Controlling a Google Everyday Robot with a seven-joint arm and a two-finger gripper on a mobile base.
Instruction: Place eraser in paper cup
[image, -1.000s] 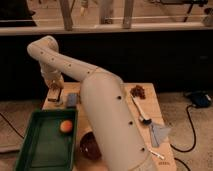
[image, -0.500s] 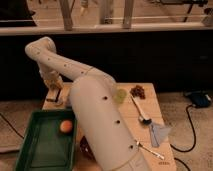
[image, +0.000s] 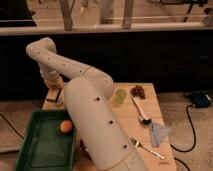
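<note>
The gripper (image: 55, 83) is seen at the far left corner of the wooden table (image: 155, 105). It is carried there by the one white arm (image: 95, 115), which is stretched across the table's left half and hides much of it. The fingers are pressed together. Whether anything is pinched between them cannot be told, since nothing is plainly shown in the grip. A small dark shape at the gripper's lower end is part of its own fingers, well above the table surface. The eraser's long axis cannot be read with any confidence. The paper cup is not made out anywhere in the view. It is judged to be hidden behind the arm or lost against the pale corner near the gripper, so its direction from the gripper cannot be given. The coming move turns on exactly that relation: the eraser has to be brought over the cup's open rim before the fingers are parted. The translucent green cup (image: 120, 95) is seen well to the right of the gripper and is not the target. A green tray (image: 30, 130) with an orange ball (image: 66, 126) in it lies nearer the camera, on the left.
</note>
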